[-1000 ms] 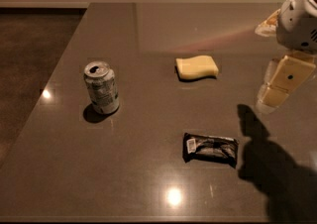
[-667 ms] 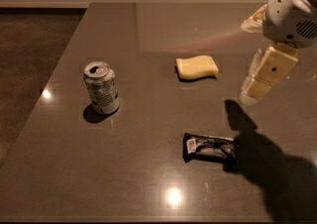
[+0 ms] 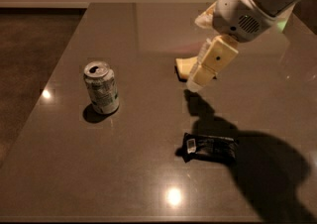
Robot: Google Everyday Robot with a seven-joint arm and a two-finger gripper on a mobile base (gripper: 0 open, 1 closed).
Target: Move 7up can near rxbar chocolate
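Observation:
The 7up can [image 3: 101, 88] stands upright on the left part of the dark table [image 3: 148, 29], silver top with pull tab, greenish-white side. The rxbar chocolate [image 3: 209, 147] lies flat in its shiny black wrapper at the front centre-right, white label at its left end. My gripper [image 3: 195, 83] hangs above the table's middle, right of the can and behind the bar, in front of the pale yellow block. It touches neither the can nor the bar.
A pale yellow wavy-edged block [image 3: 182, 67] lies behind the gripper, partly hidden by it. The arm's white housing [image 3: 247, 5] fills the upper right. The table's left edge [image 3: 54, 79] drops to a dark floor. The arm's shadow covers the front right.
The arm has swung left and slightly back from the right edge toward the table's middle, now covering part of the yellow block. The can and the bar have not moved.

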